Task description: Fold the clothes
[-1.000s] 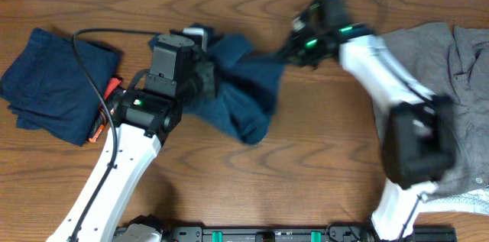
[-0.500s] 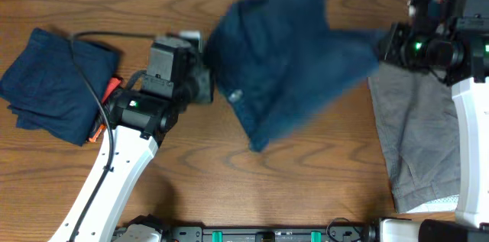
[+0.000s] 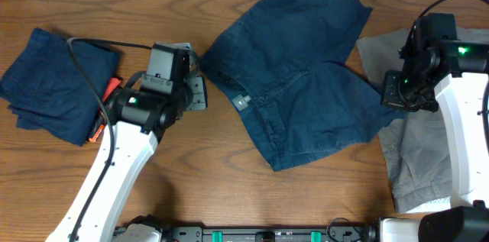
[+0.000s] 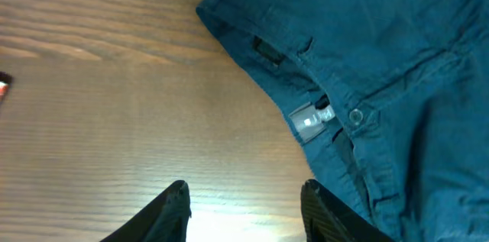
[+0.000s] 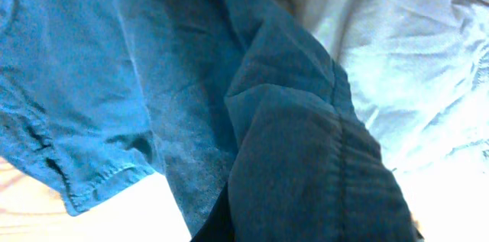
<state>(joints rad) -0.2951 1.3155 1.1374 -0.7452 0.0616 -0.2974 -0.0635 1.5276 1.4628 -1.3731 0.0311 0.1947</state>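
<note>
Shorts spread on the desk, one claw free and one claw gripping.

The navy shorts (image 3: 298, 82) lie opened out at the middle of the desk (image 3: 229, 188), with the waistband toward the left arm. The left claw (image 3: 197, 93) stands partly open and empty over bare wood, just beside the waistband's corner. In its wrist view the button and label sit just ahead of one finger (image 4: 317, 211). The right claw (image 3: 391, 98) is closed on the shorts' right edge, over the grey garment (image 3: 416, 158). Bunched navy cloth hides its fingers. A folded pile (image 3: 53, 82) of navy cloth sits far left.
</note>
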